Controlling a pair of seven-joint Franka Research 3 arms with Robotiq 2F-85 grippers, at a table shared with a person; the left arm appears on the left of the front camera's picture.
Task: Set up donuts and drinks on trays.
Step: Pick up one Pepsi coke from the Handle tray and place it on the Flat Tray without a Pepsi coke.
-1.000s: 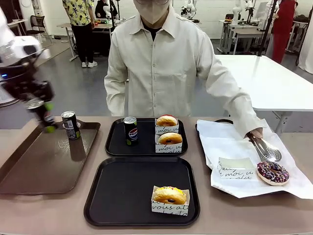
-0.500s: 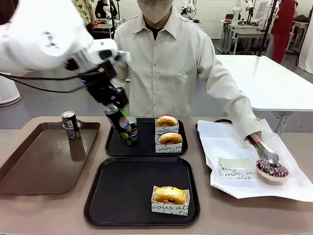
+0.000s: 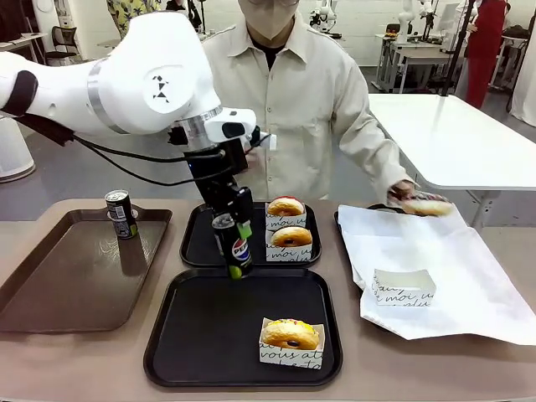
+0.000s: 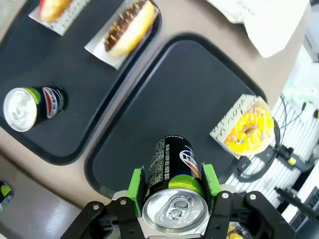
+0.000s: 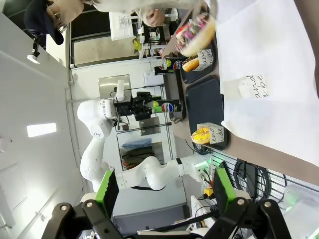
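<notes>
A Pepsi can [image 4: 172, 172] is held firmly between the jaws of the left gripper [image 4: 172, 185], closed on its sides, above the far edge of the near tray [image 3: 193, 331], probably to be set beside the yellow donut [image 3: 289, 333].

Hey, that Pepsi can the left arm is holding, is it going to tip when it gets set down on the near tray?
Possibly. The Pepsi can is tall and slim, so its narrow base could tip if released tilted. The left pincer clamps near its top, probably keeping it steady. The near tray looks flat, which should help.
</notes>
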